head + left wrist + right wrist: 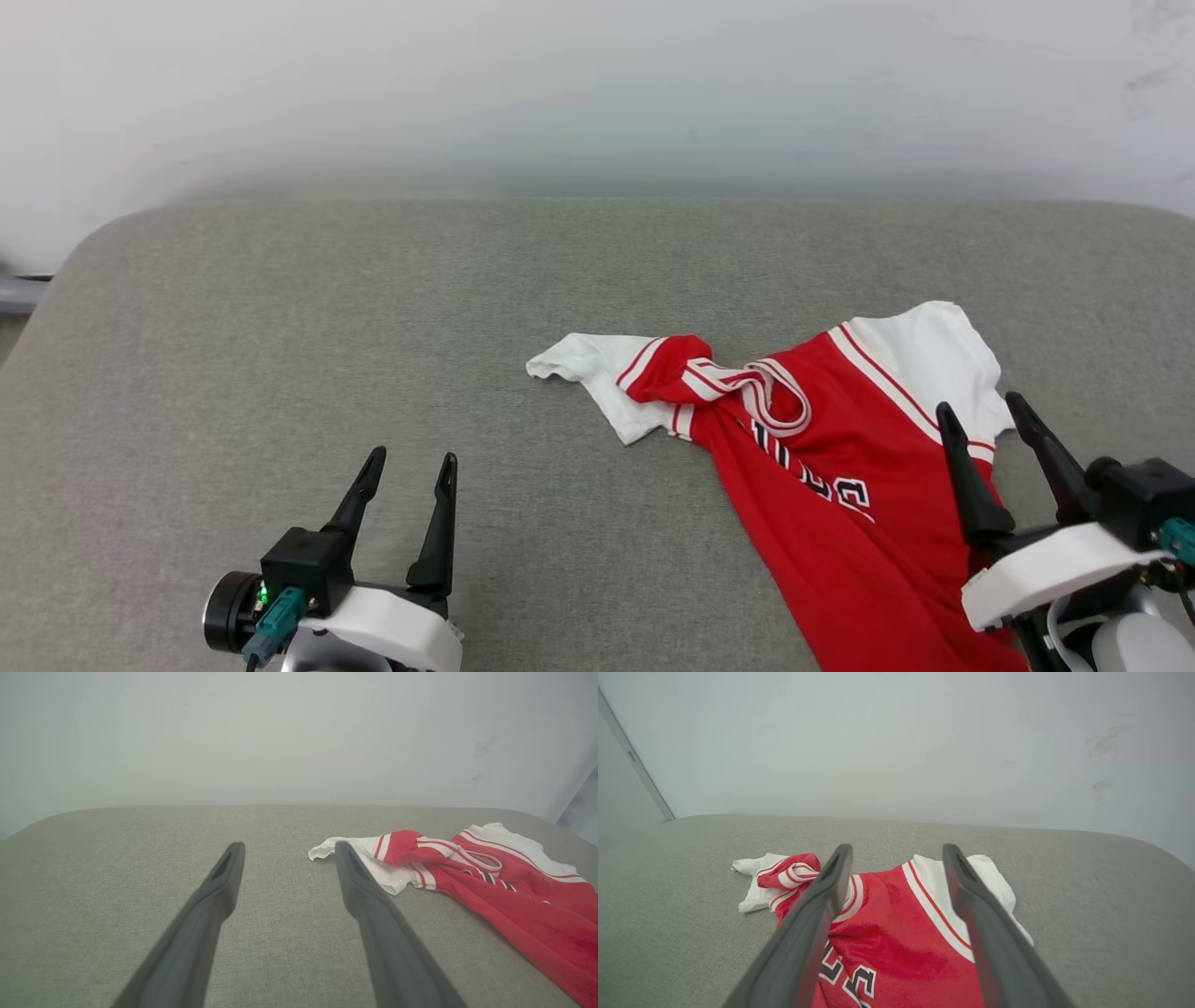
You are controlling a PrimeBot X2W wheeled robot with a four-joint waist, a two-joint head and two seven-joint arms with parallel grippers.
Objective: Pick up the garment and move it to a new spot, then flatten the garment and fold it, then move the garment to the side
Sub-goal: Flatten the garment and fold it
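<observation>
**Left gripper** [414, 455]: lower left of the head view. Two long, dark, matte, tapered fingers, spread wide with nothing between them. It sits over bare cloth, well apart from the garment.

**Right gripper** [978, 403]: lower right, same build, jaws equally wide and empty. It is poised over the garment's right edge; it is not touching the cloth.

**Garment** [840, 504]: red jersey, right of centre and running off the bottom edge, twisted and bunched at the neck.
- Handling (judged): the thin knit has a slight sheen, so it is likely light, limp, a little slippery and not fragile. It will probably sag and bunch if lifted by one point.
- Crumpled sleeve [583, 369]: white, pokes toward centre frame.
- Flat sleeve [934, 359]: white with red-striped trim, just beside the right gripper.
- Striped collar [775, 392]: red and white, looped over itself.
- Lettering [826, 485]: black with white outline, partly folded under.
- Suggested holds: the shoulders or sleeve hems, one per gripper, where the trim doubles the cloth.

**Grey upholstered surface** [280, 308]: woven, softly textured, rounded corners.

**Wall** [597, 84]: pale, smooth, along the top of the frame.
</observation>
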